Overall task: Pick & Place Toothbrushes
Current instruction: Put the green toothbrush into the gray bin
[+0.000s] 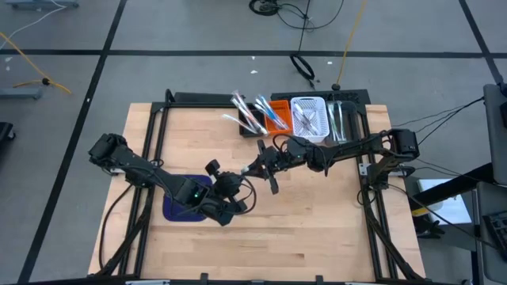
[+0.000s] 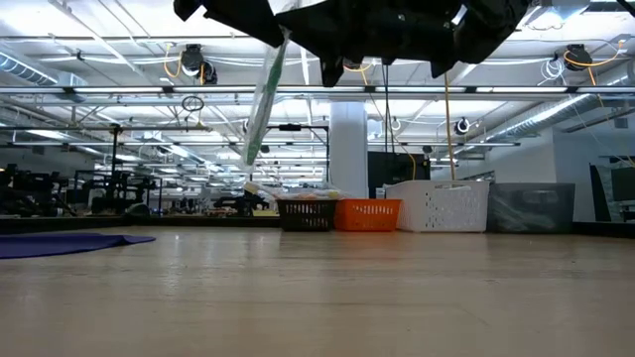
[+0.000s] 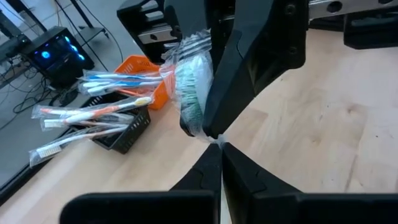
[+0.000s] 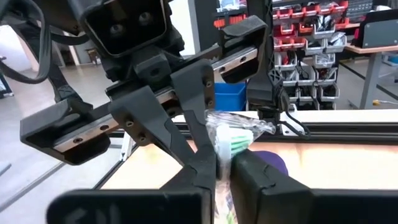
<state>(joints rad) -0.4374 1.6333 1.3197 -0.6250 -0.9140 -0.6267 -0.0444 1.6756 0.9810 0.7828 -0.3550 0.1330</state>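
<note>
Right now, both arms meet above the middle of the bench (image 1: 317, 229), and a single wrapped toothbrush (image 3: 189, 93) sits pinched between them. The left end effector (image 3: 219, 142) is closed on the upper tip of its clear wrapper, and the right end effector (image 4: 222, 155) is closed on the same toothbrush near its green bristled head, so the two sets of dark fingers face each other and nearly touch. In the low view the toothbrush (image 2: 263, 99) hangs well above the bench surface, its long axis steeply tilted, close to upright, running down from the dark grippers at the top. From above, the meeting point lies just right of the blue mat (image 1: 178, 207), with the left arm reaching in from the left edge and the right arm from the right. The remaining toothbrushes (image 1: 249, 117) lie in and across the black and orange bins at the far edge of the bench, beside a white bin (image 1: 310, 119). The coming move seems to turn on this shared grip: one end effector likely has to let go before the other can carry the toothbrush away, and the right arm is the nearer one to the bins.
</note>
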